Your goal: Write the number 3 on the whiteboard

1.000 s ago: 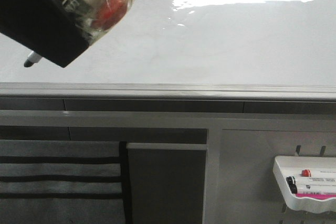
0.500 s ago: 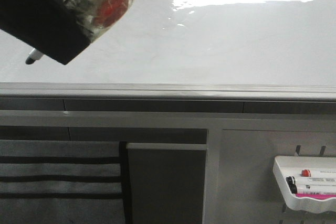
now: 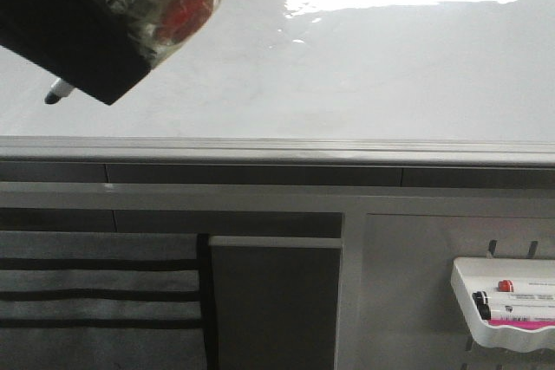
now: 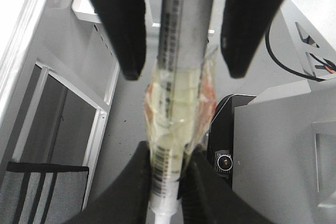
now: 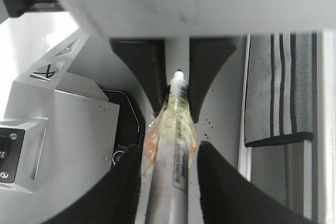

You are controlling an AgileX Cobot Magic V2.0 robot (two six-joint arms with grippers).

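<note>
The whiteboard (image 3: 373,67) fills the upper part of the front view, glossy with a bright glare band. No number 3 shows on it. My left gripper (image 3: 113,75) hangs over the board's left side, shut on a grey marker (image 3: 169,6) wrapped in clear tape with a red patch. The marker's dark tip (image 3: 54,94) points down toward the board. In the left wrist view my left gripper (image 4: 169,182) pinches the marker (image 4: 176,129) near its tip end. My right gripper (image 5: 169,182) is closed on the marker's taped part.
A grey metal rail (image 3: 277,149) runs along the board's near edge. Below it are grey frame panels and a striped grey cloth (image 3: 95,292). A small white tray with pink trim (image 3: 503,301) at the lower right holds markers.
The dark end of my right gripper has slid left along the top edge of the front view. My left gripper and the marker have shifted slightly up and right.
</note>
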